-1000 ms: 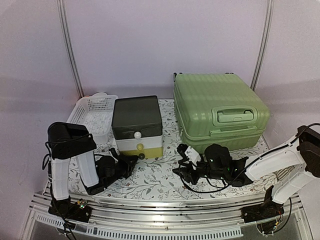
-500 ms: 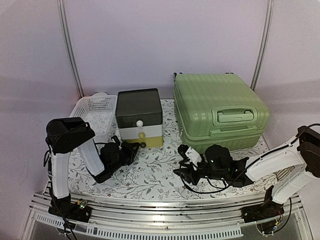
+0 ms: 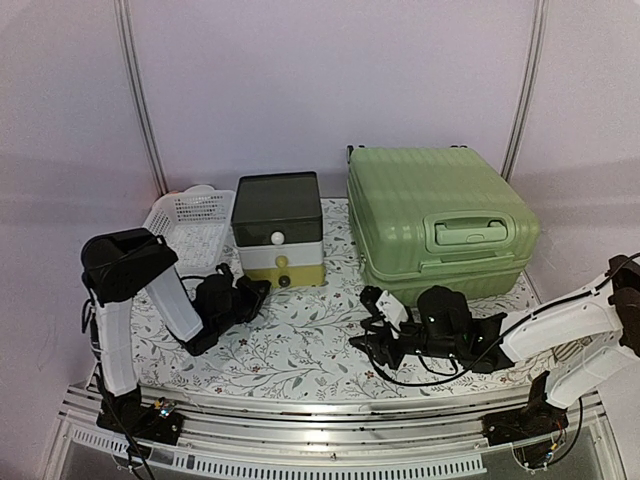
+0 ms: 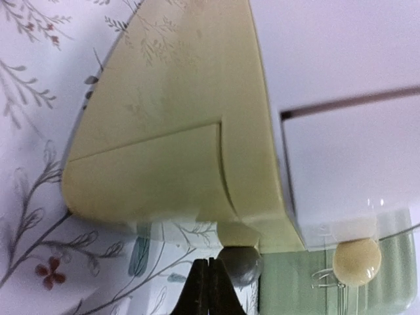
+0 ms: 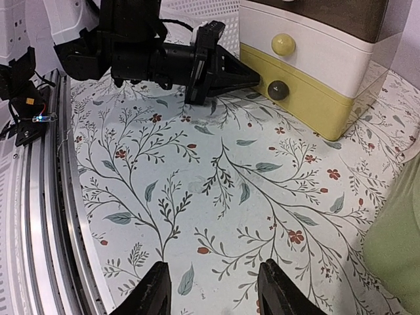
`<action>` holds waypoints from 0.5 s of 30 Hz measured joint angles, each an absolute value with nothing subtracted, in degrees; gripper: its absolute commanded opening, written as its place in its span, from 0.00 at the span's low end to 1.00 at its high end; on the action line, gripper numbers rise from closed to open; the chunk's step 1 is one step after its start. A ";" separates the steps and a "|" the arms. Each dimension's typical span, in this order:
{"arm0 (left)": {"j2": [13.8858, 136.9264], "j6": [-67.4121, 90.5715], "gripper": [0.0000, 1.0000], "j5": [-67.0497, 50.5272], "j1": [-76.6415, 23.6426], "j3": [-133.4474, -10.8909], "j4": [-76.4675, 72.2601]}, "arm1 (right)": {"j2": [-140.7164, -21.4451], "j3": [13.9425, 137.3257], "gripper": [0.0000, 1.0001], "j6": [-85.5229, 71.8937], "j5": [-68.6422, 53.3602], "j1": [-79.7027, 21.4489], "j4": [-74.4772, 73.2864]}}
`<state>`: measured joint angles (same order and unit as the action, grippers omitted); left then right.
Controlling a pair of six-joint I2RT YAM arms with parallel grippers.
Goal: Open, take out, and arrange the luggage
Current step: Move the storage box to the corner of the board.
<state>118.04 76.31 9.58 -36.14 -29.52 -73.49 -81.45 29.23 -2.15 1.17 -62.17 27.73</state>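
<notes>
Bench (image 3: 300,350): covered in a white cloth printed with leaves and small red flowers; a metal rail (image 3: 300,420) ran along its near edge, where both arms were bolted.
Right arm (image 3: 560,325): reached in low from the near right corner, with its wrist lying close over the cloth in front of the luggage.
Right jaws: spread partway; both dark fingers (image 5: 157,292) showed at the bottom of the wrist view with only bare cloth between them, gripping nothing.
Left arm (image 3: 125,270): folded over on the near left, forearm slanting down towards the drawer box.
Left jaws: pressed together into a single point, holding nothing; the tip sat just beside the dark knob (image 4: 239,264), and whether it touched could not be told.
Drawer box (image 3: 278,232): a small box with a dark top drawer with a white knob, a white middle drawer with a cream knob (image 4: 356,260) and a yellow lower drawer (image 4: 164,151) carrying the dark knob; all three drawers looked shut.
Basket (image 3: 190,225): white plastic mesh, at the far left, just beside the drawer box.
Luggage (image 3: 440,225): a light-green ribbed suitcase lying closed on the far right of the bench, recessed handle towards the arms, well apart from the left jaws and near the right wrist.
Back wall (image 3: 330,80): plain and pale, behind everything.
</notes>
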 measured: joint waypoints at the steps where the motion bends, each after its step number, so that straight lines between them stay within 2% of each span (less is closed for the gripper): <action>1: 116.51 75.66 0.04 9.56 -36.07 -28.34 -72.49 | -81.01 28.97 0.46 -2.15 1.17 -62.17 27.35; 8: 98.70 69.43 0.17 10.96 -37.69 -22.02 -62.46 | -73.89 25.43 0.49 -2.13 1.15 -60.40 24.12; 15: 82.21 61.25 0.24 19.25 -47.13 -23.00 -41.21 | -67.57 23.33 0.49 -2.20 1.76 -56.75 19.33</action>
